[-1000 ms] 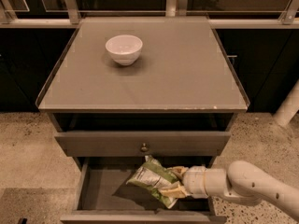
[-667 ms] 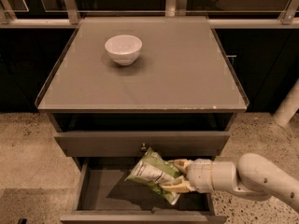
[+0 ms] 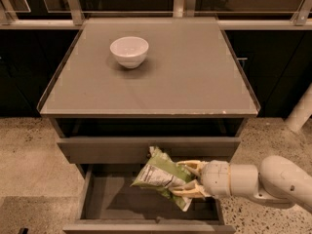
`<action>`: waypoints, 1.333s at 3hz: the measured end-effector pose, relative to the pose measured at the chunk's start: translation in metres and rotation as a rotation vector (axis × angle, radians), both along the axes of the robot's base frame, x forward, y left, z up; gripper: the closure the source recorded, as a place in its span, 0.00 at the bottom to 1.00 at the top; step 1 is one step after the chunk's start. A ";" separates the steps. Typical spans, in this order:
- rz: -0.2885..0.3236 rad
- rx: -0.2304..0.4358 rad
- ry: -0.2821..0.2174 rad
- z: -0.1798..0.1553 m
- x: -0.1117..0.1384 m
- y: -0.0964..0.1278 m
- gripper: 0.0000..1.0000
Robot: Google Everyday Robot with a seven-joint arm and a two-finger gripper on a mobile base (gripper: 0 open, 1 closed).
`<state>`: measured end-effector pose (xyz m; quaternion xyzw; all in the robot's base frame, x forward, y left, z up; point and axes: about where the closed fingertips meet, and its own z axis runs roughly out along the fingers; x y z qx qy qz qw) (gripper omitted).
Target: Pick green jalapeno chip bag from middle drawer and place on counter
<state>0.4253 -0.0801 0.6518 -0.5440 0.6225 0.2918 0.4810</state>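
Green jalapeno chip bag [image 3: 157, 172] is hanging over the middle drawer [image 3: 109, 199], six o'clock of the desk [image 3: 190, 82], because the gripper [image 3: 184, 179] at its three o'clock is clamping fingers [image 3: 191, 165] around its edge.

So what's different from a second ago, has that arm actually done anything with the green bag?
The gripper, shut on the green jalapeno chip bag, has raised it a little above the floor of the middle drawer. The bag's top now overlaps the upper drawer front. The hold is the same. The white bowl on the counter has not moved, and the drawer is as open as before.
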 end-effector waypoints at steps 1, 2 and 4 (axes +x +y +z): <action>0.001 -0.068 -0.032 0.023 -0.001 0.003 1.00; 0.052 -0.180 -0.081 0.079 0.005 0.019 1.00; 0.111 -0.269 -0.119 0.143 0.009 0.030 1.00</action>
